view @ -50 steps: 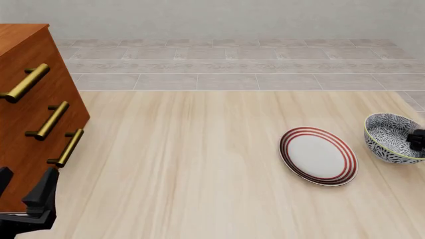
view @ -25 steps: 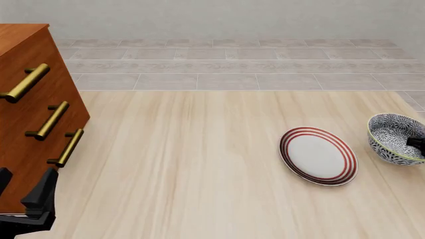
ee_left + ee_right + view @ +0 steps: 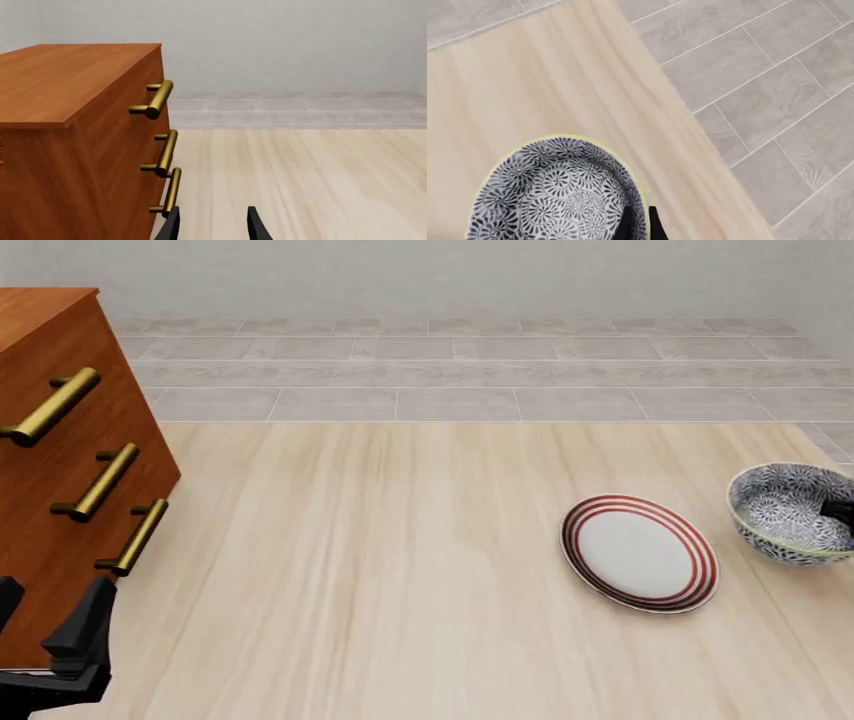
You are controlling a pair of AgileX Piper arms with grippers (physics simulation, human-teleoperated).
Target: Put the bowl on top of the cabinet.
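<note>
The blue-and-white patterned bowl (image 3: 787,512) is at the table's right edge, to the right of the plate. My right gripper (image 3: 839,512) barely shows at the frame's right border, on the bowl's rim. In the right wrist view the two fingers (image 3: 639,224) are pinched together over the rim of the bowl (image 3: 554,195), one inside and one outside. The reddish-brown cabinet (image 3: 60,470) with brass handles stands at the far left. My left gripper (image 3: 47,618) is open beside the cabinet's front lower corner; in its wrist view the left gripper (image 3: 213,227) holds nothing, close to the cabinet (image 3: 67,125).
A flat white plate with red rings (image 3: 639,552) lies on the wooden table (image 3: 374,570) just left of the bowl. Grey tiled floor (image 3: 467,370) lies beyond the table's far and right edges. The brass handles (image 3: 100,480) stick out from the cabinet's front.
The bowl, held at its rim by the right gripper, has shifted slightly up and to the left and sits more level. The left arm has not moved.
</note>
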